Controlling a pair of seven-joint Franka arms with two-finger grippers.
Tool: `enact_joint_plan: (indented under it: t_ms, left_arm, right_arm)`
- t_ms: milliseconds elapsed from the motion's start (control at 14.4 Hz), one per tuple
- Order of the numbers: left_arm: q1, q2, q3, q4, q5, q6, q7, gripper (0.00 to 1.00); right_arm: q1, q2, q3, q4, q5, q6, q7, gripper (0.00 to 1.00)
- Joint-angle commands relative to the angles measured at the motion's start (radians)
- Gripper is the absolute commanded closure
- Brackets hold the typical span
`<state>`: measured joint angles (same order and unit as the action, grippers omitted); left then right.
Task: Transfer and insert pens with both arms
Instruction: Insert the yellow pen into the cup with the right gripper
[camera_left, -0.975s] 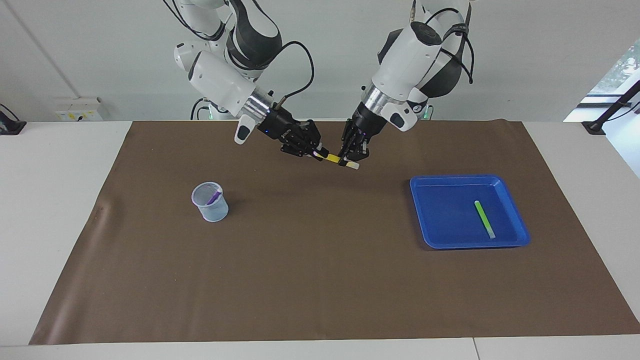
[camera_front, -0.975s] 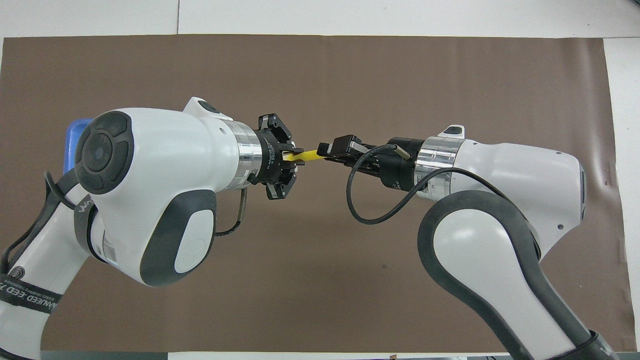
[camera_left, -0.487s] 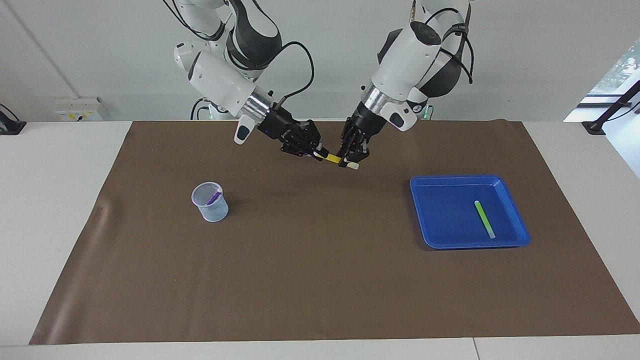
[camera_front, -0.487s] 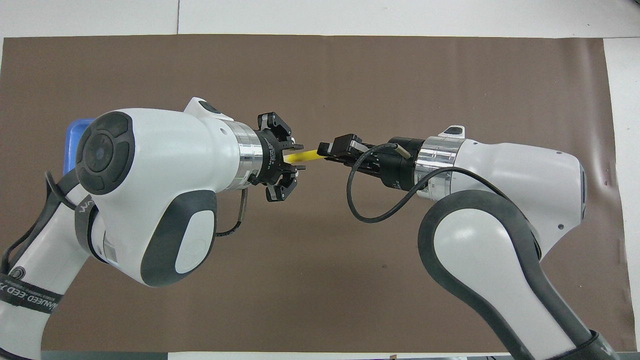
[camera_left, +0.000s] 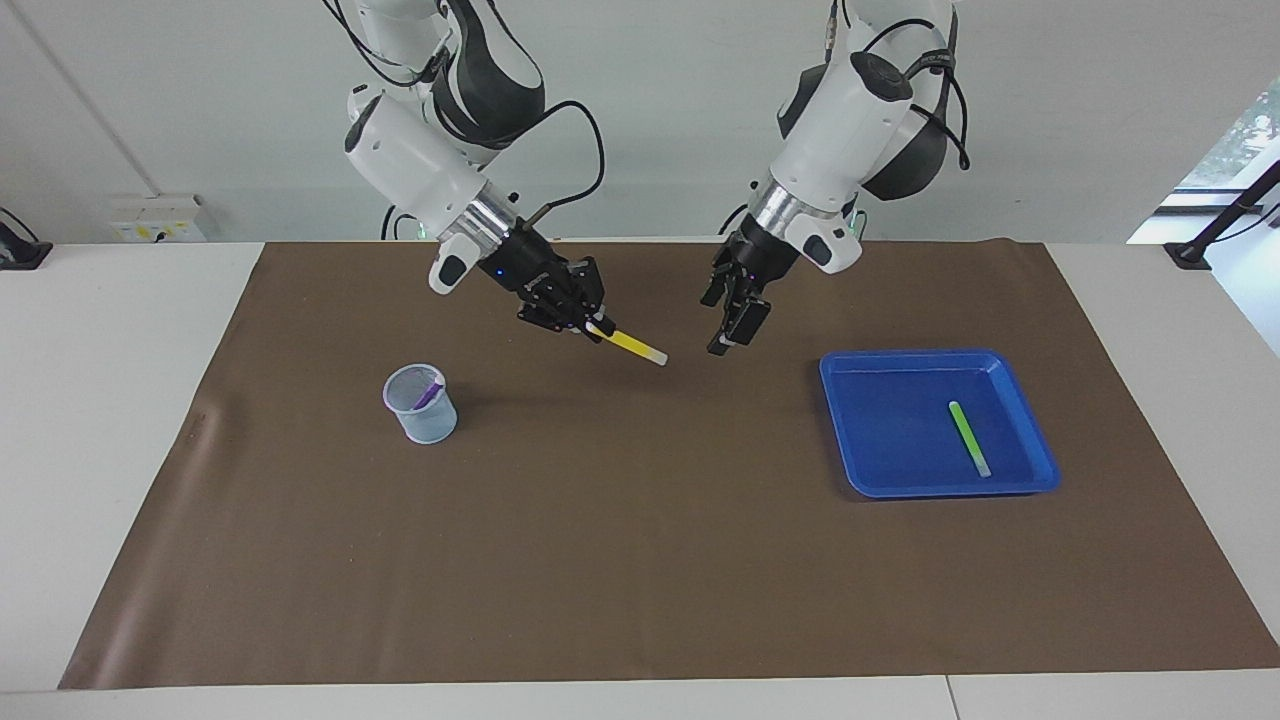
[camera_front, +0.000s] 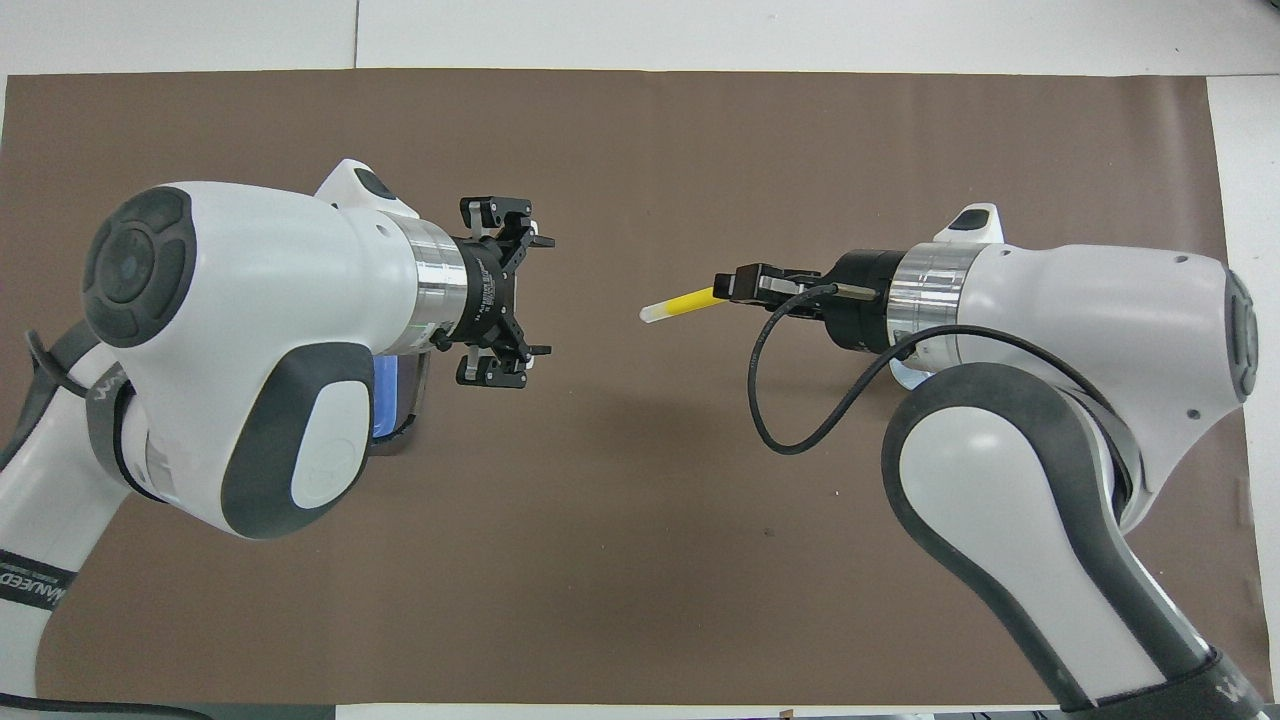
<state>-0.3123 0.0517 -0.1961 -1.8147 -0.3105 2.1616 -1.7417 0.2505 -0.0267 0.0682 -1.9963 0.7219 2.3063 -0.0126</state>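
Angling down, right end effector (camera_left: 590, 325) gripping yellow pen (camera_left: 634, 346).

Plain white wall (camera_left: 650, 120), corner window (camera_left: 1240, 140)

The yellow pen (camera_left: 632, 345) hangs slanted in the air over the brown mat, pale cap end outward; the purple pen (camera_left: 428, 393) stands in the cup (leaning); the light green pen (camera_left: 968, 437) lies flat in the blue tray

A robotics lab: two mounted arms (camera_left: 430, 170), bare white walls (camera_left: 660, 110).
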Motion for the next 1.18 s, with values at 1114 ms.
enact_joint_plan:
  t_ms: [1114]
  left_arm:
    - [0.524,-0.058,-0.002,-0.282,0.06,0.064,1.827,0.0]
  right_arm:
    - [-0.264,0.004,0.008,-0.062,-0.691,-0.237,-0.474,0.96]
